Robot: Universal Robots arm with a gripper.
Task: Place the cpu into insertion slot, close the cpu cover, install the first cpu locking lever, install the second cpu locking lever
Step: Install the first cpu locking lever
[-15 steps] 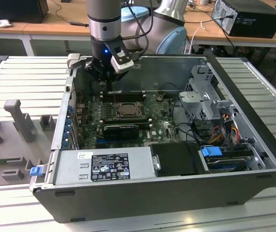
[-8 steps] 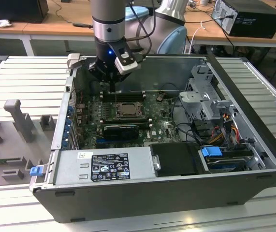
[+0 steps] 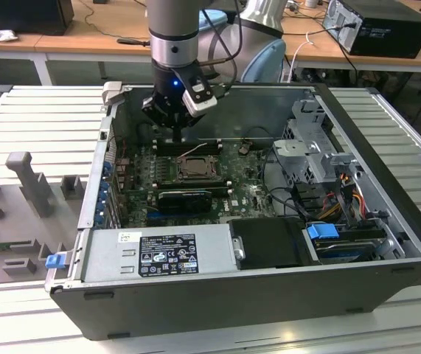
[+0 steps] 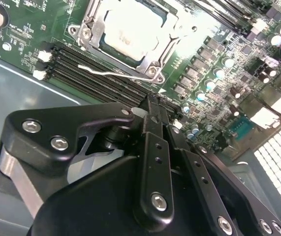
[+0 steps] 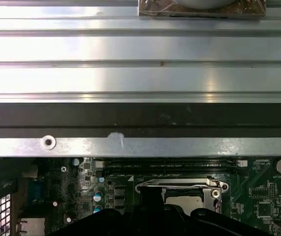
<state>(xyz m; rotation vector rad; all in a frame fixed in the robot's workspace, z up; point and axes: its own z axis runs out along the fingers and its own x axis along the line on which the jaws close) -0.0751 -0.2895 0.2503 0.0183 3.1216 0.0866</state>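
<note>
The cpu [image 4: 130,32] lies flat in the insertion slot [image 3: 195,168], its silver top showing through the window of the cpu cover [image 4: 152,63]. The cover is down over the chip. A thin wire locking lever [image 4: 110,73] runs along the socket's edge beside the memory slots, and in the exterior view it stands slightly raised. My gripper [image 3: 178,134] hangs just behind the socket, above the memory slots, with its fingers together and nothing between them. In the second wrist view my gripper [image 4: 151,105] points at the board near the lever's end. The first wrist view has the socket [image 5: 179,194] in front of the case wall.
Black memory slots [image 4: 96,73] lie between gripper and socket. A black card [image 3: 184,198] sits in front of the socket. The power supply [image 3: 158,254], drive cage [image 3: 313,147] and cables [image 3: 343,192] crowd the case. Grey fixtures [image 3: 29,184] stand on the exterior view's left.
</note>
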